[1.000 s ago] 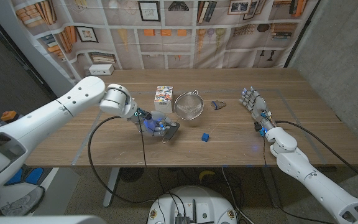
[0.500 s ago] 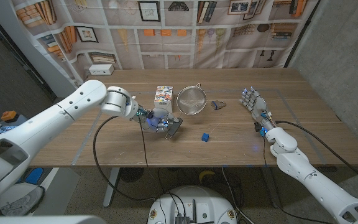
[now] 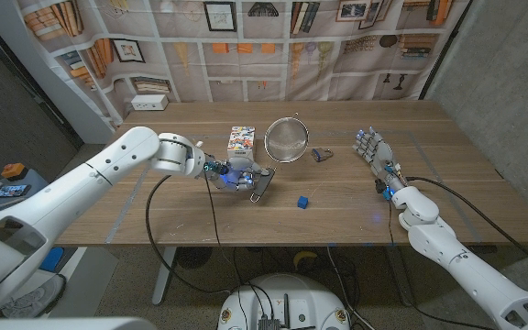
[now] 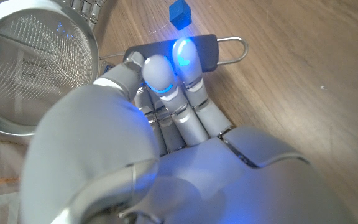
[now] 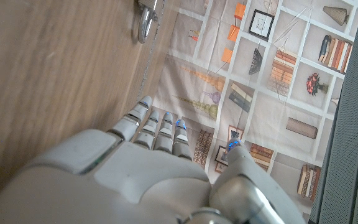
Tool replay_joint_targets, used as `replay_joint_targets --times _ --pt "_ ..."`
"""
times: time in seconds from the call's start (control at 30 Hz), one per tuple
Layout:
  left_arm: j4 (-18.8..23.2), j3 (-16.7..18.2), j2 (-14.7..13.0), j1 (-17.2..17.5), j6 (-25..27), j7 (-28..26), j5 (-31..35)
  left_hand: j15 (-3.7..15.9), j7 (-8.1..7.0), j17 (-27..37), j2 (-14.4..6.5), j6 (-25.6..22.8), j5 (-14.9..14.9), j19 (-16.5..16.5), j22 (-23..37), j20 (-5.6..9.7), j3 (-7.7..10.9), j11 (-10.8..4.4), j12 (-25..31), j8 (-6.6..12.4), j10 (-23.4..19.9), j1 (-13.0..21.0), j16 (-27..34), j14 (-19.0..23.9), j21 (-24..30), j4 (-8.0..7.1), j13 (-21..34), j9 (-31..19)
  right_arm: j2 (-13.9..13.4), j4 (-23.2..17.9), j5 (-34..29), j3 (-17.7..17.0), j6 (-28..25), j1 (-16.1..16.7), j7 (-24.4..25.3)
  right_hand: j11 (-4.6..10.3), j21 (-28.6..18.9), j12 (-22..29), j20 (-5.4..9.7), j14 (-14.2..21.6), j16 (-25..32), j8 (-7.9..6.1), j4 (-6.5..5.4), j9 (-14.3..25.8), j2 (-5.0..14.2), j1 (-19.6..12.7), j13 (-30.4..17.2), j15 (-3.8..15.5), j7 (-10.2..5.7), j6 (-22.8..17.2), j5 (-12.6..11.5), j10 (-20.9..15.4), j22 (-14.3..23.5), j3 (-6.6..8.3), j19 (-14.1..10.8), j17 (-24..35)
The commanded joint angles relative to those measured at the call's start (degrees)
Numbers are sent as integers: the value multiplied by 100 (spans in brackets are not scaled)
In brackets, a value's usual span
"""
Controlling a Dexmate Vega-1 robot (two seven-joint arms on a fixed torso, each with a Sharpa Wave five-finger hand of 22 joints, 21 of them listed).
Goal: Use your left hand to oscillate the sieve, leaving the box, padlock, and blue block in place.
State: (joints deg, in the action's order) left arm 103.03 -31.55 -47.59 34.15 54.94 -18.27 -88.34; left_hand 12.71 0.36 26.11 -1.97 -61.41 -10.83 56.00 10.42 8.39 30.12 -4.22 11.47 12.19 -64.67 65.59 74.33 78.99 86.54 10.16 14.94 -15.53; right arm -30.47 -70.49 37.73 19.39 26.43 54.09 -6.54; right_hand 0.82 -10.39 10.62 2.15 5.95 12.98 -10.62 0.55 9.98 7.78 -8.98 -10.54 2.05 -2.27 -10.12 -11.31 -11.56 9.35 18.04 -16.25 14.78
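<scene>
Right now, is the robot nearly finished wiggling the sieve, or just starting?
Done: the left hand has grabbed the sieve by its handle and tipped the bowl up. In hand: the wiggling itself. The box, padlock and blue block sit apart from it, untouched. Left: I can't tell how many more wiggles; the right hand waits open.

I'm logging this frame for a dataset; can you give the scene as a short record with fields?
left hand: grips the sieve handle
sieve: bowl lifted and tilted, near the box
box: on the table, left of the sieve bowl
padlock: on the table, right of the sieve
blue block: on the table, nearer the front edge
right hand: holds nothing, fingers extended
</scene>
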Motion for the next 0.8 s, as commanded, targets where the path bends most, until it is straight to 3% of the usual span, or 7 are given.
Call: replay_joint_targets --times 0.03,0.4,0.8 --pt "21 228 143 206 30 159 275 -4 -52 26 -37 -5 8 -16 2 405 -8 -674 53 30 -670 -10 -5 1 -28 -8 24 -9 -19 17 2 22 -35 -49 -57 -3 -29 35 33 2 33 -20 44 17 29 0 -7 5 5 -59 -6 -38 16 31 -17 19" --pt "8 385 267 336 285 -592 -280 -5 -36 100 -41 -16 3 -18 2 405 2 -712 86 38 -684 -14 47 40 -29 -4 64 -9 -42 -41 5 28 -84 -21 -43 2 -29 41 30 1 35 -18 50 17 24 9 -7 10 6 -57 -4 -55 16 35 -17 21" --pt "-57 284 246 154 479 -1486 -1008 -4 0 48 -38 -16 -1 2 2 405 8 -731 109 34 -687 -4 -3 6 -23 0 110 -10 12 81 26 57 -75 -123 -136 -4 -30 42 25 -2 37 -18 51 18 18 26 -7 4 12 -60 -1 -60 16 35 -21 26"
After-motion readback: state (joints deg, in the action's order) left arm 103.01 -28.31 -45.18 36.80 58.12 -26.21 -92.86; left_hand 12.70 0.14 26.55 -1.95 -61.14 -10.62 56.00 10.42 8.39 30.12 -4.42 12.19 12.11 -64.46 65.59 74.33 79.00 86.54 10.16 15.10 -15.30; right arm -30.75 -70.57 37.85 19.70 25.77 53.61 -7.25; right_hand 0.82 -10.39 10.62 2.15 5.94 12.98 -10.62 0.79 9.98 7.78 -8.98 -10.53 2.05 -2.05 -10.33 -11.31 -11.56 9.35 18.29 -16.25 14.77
